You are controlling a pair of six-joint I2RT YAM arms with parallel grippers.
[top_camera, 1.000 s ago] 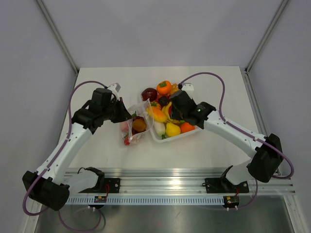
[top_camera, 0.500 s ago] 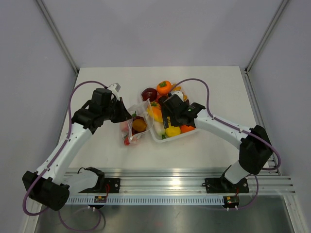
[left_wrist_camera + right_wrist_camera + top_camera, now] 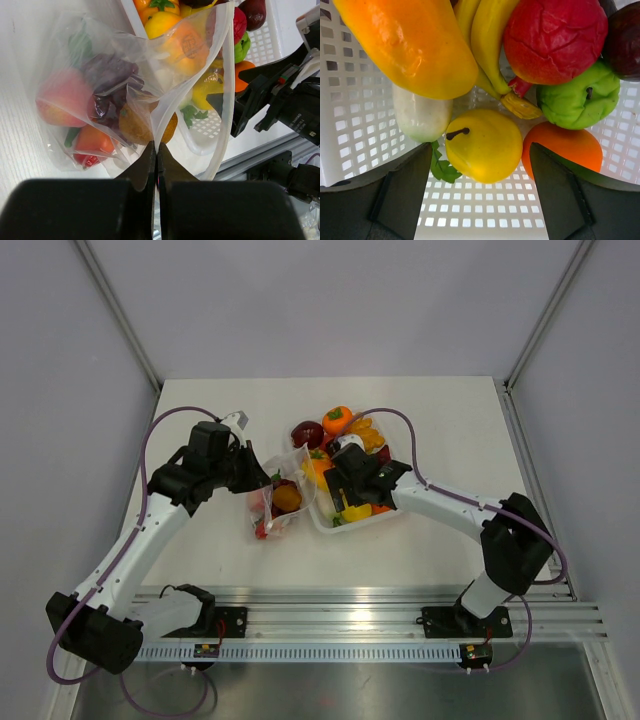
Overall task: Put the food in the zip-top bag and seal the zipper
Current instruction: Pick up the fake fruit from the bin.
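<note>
The zip-top bag (image 3: 274,500) lies left of the white tray (image 3: 322,523). In it are several pieces of food: a red one (image 3: 62,97), purple grapes (image 3: 112,75) and an orange one (image 3: 132,125). My left gripper (image 3: 256,478) is shut on the bag's mouth edge (image 3: 156,135) and holds the bag open toward the tray. My right gripper (image 3: 346,504) is open inside the tray, its fingers on either side of a yellow pear (image 3: 482,145) without touching it. Around the pear lie an orange (image 3: 560,145), a green apple (image 3: 580,97), a white radish (image 3: 420,117) and bananas (image 3: 487,40).
A dark red apple (image 3: 307,433) and an orange fruit (image 3: 337,420) sit in the far end of the tray. The tray's perforated floor (image 3: 485,215) is bare near the pear. The table's front rail (image 3: 350,595) runs along the near edge.
My right gripper has moved left and nearer across the tray and now sits over the yellow pear. My left gripper and the bag have not moved.
</note>
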